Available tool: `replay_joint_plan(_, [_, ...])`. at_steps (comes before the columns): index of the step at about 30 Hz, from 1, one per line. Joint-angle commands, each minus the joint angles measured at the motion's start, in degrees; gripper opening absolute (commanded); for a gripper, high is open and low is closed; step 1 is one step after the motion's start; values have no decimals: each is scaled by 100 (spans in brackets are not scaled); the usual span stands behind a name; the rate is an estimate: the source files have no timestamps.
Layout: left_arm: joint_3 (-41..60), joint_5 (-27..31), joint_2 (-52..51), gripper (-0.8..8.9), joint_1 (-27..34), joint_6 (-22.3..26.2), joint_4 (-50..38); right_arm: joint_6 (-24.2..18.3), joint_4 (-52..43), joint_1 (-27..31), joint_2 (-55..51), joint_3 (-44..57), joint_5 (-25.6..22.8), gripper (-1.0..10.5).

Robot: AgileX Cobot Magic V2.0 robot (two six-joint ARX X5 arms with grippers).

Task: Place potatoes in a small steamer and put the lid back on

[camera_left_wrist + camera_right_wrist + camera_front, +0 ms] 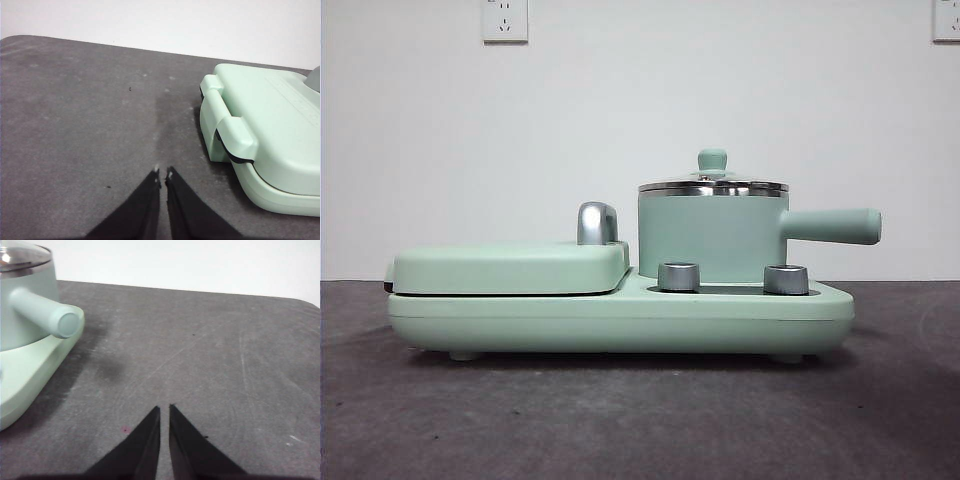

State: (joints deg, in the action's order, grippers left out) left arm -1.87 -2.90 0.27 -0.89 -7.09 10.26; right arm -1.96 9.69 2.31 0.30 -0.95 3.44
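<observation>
Small steamer (pixel 25 305) beside right claw (pixel 164 410)

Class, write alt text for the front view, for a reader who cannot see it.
A mint-green steamer pot, glass lid on, sits on a green cooking base beside a closed griddle. Its handle points right.

A dark grey, scuffed table (pixel 640 420) with pale marks carries one thing directly, a mint-green cooker base (pixel 620 320) standing on small feet near the white wall, bare tabletop to either side.
</observation>
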Motion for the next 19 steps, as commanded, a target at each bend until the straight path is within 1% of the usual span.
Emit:
replay_joint_plan(1, [107,15,-11,24,13,13,44,4,31,13,-9,31,17,27])
replay_joint_plan(19, [107,15,-11,24,13,13,44,7,-70,9,-9,31,-9,27])
